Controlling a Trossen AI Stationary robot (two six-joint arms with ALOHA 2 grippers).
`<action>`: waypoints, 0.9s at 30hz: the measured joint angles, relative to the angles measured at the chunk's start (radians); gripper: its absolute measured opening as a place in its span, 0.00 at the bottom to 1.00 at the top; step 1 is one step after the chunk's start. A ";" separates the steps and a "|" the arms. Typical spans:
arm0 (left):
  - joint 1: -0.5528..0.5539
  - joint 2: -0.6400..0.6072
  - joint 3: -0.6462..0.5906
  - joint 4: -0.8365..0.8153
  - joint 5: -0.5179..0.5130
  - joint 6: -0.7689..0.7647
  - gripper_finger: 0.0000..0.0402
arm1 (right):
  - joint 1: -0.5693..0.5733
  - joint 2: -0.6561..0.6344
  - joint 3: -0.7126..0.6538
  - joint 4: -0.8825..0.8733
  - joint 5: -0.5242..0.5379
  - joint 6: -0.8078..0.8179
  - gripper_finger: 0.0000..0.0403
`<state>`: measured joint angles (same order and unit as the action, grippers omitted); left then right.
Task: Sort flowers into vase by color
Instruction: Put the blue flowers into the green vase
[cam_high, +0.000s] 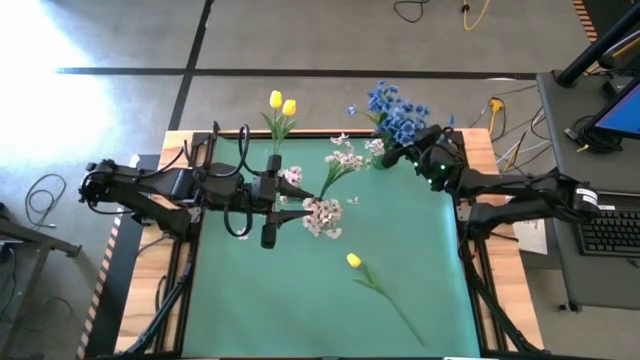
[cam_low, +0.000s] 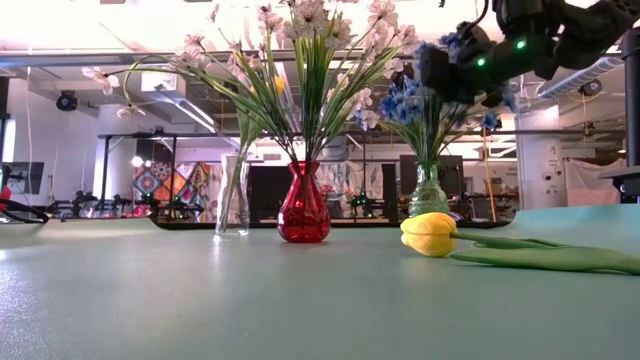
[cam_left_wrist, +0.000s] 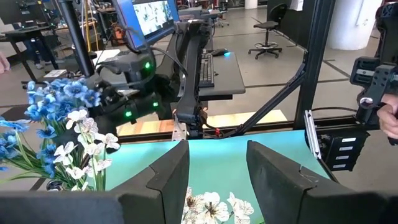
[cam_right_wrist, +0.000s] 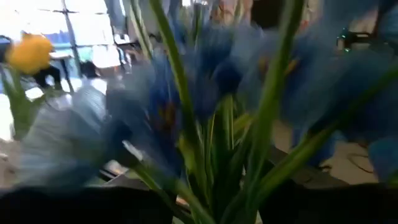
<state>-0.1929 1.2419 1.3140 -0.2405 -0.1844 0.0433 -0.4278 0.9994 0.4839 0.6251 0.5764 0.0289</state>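
**Blue bunch in the vase, one tulip lying loose**

Green mat covers the table, so I'll place everything off the red vase at the back. Nearest the front, well short of that vase and to its right, a yellow tulip lies flat on the mat. Closer to the vase, the left hand hovers with fingers parted, nothing in it, right beside the pinkish-white blossoms. A clear vase left of the red one holds yellow tulips. Right of it, blue flowers stand in a glass vase; the right hand is at those stems, can't tell if it's gripping.
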 joint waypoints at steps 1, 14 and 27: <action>0.000 0.000 0.000 0.000 0.000 0.000 0.37 | 0.000 -0.008 0.000 0.003 -0.009 0.000 0.41; 0.000 0.000 0.000 0.000 0.000 0.000 0.37 | 0.000 -0.034 0.013 -0.135 -0.035 0.076 0.43; 0.000 0.000 0.000 -0.004 0.000 -0.002 0.37 | 0.026 -0.053 0.078 -0.286 -0.035 0.102 0.55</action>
<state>-0.1928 1.2419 1.3140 -0.2450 -0.1846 0.0409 -0.4016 0.9468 0.5615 0.3395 0.5411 0.1307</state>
